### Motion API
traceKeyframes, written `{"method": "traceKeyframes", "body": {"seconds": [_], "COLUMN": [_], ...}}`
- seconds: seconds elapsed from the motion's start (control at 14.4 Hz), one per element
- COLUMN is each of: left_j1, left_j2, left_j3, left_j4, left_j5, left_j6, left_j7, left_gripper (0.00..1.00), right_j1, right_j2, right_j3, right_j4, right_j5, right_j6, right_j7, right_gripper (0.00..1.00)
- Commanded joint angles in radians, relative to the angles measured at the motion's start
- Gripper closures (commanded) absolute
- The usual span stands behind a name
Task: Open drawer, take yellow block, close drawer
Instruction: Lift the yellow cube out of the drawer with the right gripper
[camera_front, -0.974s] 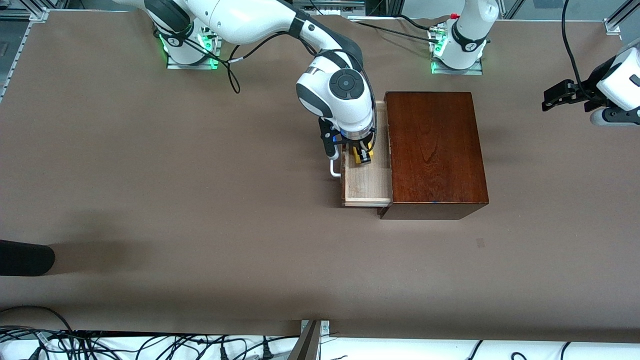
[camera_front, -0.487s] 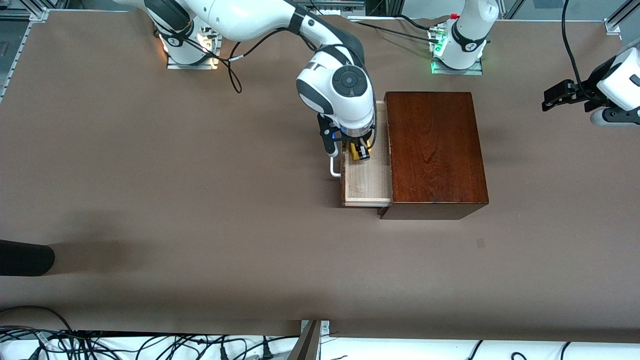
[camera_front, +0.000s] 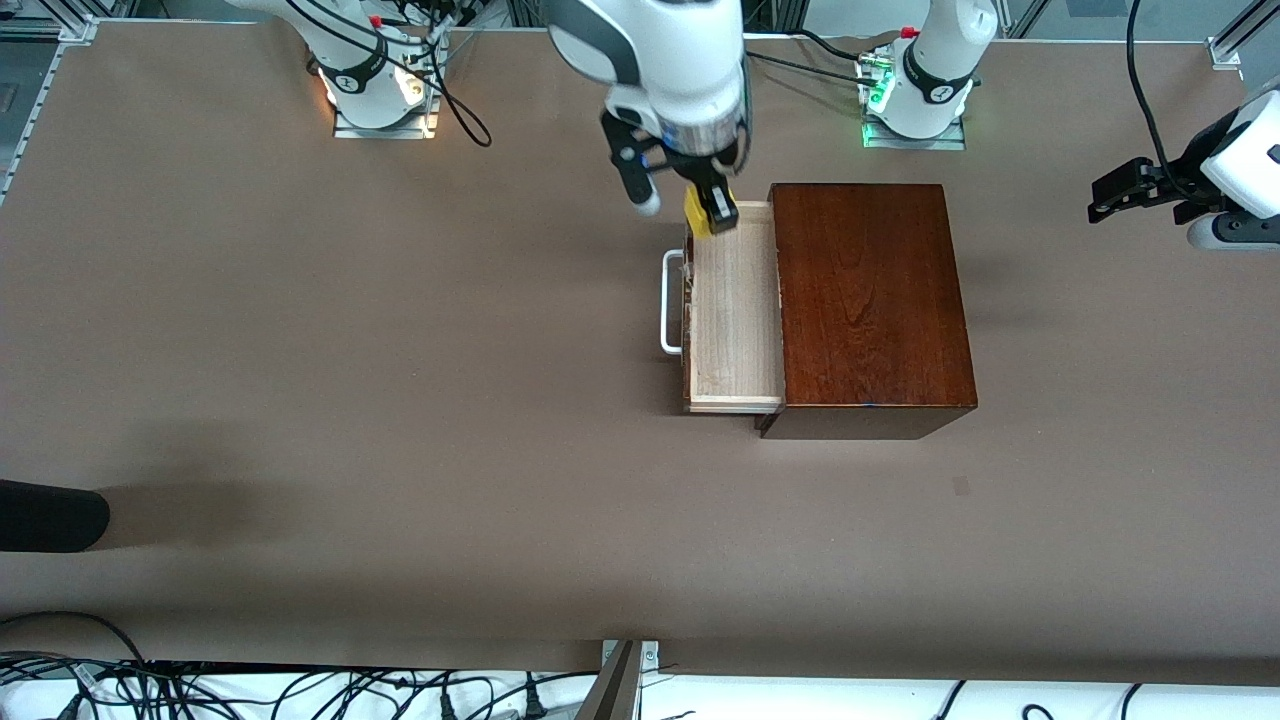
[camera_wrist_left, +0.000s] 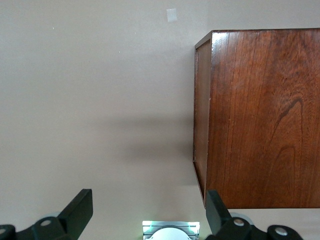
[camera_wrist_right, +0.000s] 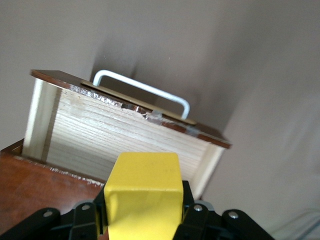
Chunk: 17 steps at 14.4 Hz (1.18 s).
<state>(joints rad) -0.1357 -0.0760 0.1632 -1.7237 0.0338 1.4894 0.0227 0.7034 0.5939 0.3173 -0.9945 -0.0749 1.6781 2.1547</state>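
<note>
Gripping yellow block (camera_front: 697, 212), right end effector (camera_front: 712, 212) above open drawer (camera_front: 735, 330) edge.

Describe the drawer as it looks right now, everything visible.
The drawer stands pulled out of the dark wooden box, toward the right arm's end of the table. It is a shallow pale-wood tray with a dark reddish-brown front and a white loop handle. Its floor shows bare. Nothing grips it.
</note>
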Motion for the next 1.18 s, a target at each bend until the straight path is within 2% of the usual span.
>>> {"method": "traceKeyframes", "body": {"seconds": [0.0, 0.21, 0.35, 0.56, 0.7, 0.83, 1.11], "left_j1": [0.001, -0.002, 0.005, -0.008, -0.010, -0.010, -0.012], "left_j2": [0.030, 0.039, 0.038, 0.074, 0.108, 0.116, 0.120], "left_j3": [-0.007, -0.008, -0.007, -0.022, -0.083, -0.146, -0.279], "left_j4": [0.035, 0.047, 0.055, 0.133, 0.197, 0.220, 0.220], "left_j5": [-0.026, -0.026, -0.049, -0.055, -0.055, -0.058, -0.060], "left_j6": [-0.014, -0.015, -0.015, -0.066, -0.128, -0.147, -0.147], "left_j7": [0.003, 0.003, 0.005, -0.012, -0.126, -0.211, -0.430], "left_gripper": [0.00, 0.00, 0.00, 0.00, 0.00, 0.00, 0.00], "right_j1": [-0.048, -0.146, -0.153, -0.153, -0.151, -0.151, -0.151], "right_j2": [-0.106, -0.179, -0.283, -0.443, -0.547, -0.609, -0.648], "right_j3": [-0.006, -0.035, -0.150, -0.299, -0.384, -0.460, -0.619], "right_j4": [-0.045, -0.081, -0.200, -0.425, -0.580, -0.683, -0.811], "right_j5": [0.035, 0.049, 0.050, 0.050, 0.049, 0.047, 0.044], "right_j6": [-0.136, -0.292, -0.320, -0.278, -0.207, -0.150, -0.049], "right_j7": [-0.228, -0.569, -0.871, -1.209, -1.407, -1.560, -1.873], "right_gripper": [1.00, 1.00, 1.00, 1.00, 1.00, 1.00, 1.00]}}
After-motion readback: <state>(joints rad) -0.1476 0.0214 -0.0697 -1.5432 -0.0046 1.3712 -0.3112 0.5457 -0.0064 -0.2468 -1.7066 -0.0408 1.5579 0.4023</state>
